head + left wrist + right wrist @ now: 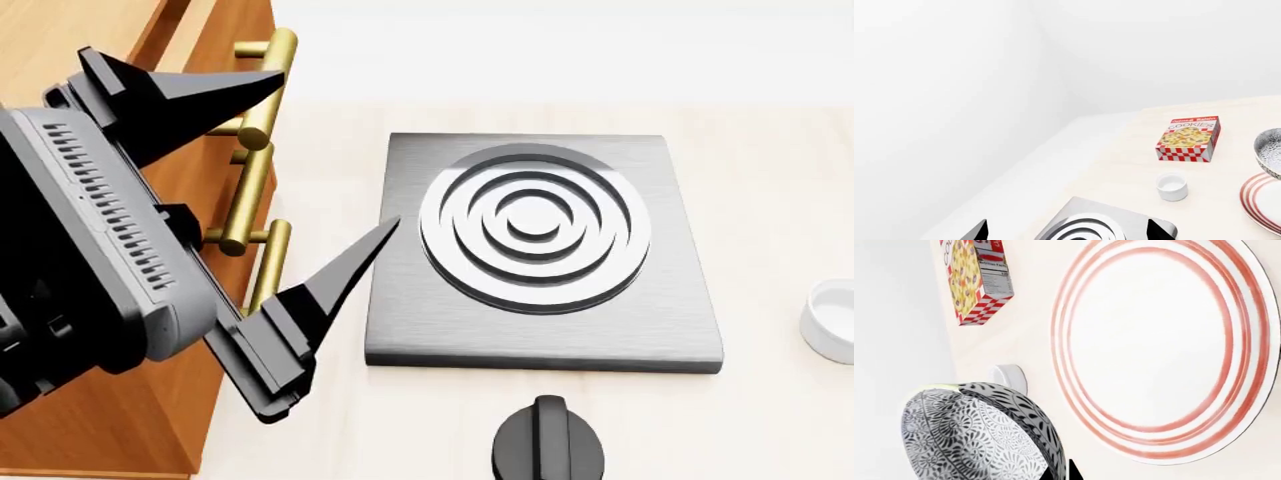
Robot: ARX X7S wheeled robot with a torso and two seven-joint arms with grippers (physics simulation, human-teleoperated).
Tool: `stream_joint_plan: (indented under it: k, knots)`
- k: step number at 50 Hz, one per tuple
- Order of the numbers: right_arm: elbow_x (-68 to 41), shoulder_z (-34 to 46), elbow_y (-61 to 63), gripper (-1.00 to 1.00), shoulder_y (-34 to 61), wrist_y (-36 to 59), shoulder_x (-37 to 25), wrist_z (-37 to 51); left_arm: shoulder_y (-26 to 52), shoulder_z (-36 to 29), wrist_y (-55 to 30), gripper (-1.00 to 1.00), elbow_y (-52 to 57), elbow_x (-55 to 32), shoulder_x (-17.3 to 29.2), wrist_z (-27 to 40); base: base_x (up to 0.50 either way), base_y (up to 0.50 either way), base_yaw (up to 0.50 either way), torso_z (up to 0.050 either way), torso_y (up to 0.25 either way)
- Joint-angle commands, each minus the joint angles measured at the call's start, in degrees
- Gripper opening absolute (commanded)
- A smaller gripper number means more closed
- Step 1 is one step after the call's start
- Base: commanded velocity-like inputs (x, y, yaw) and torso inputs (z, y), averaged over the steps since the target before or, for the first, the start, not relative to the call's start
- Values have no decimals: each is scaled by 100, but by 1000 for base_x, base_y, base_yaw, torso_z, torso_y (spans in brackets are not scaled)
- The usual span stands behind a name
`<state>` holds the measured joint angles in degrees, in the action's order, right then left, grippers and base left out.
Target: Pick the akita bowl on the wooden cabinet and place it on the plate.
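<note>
One akita bowl (981, 435) hangs in the right tool (1057, 471) just beside one plate (1154, 350).

The bowl, black-and-white patterned, sits close against the right tool's dark fingertips, apparently gripped at its rim; how wide that tool stands I cannot tell. Beyond it lie one cookie box (977, 277) and one small white cup (1011, 377) on the table (1031, 335). The left tool (327, 165) is spread wide and empty, beside the wooden cabinet (200, 60), near one stove plate (534, 250) and one knob (547, 445).
</note>
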<state>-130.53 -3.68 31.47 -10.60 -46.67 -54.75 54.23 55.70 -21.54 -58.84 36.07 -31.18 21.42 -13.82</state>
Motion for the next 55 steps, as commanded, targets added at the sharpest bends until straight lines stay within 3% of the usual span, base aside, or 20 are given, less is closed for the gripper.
stream_joint_plan:
  k: [1, 55]
  knots:
    - [169, -119, -17, -100, -91, -31, 110, 2, -7, -4, 7, 100, 1, -29, 15, 24, 0, 0, 0, 0, 0]
    - [-134, 168, -1293, -100, 284, 579, 559, -470, -90, -177, 272, 100, -153, -9, 84, 62, 0, 0, 0, 0, 0]
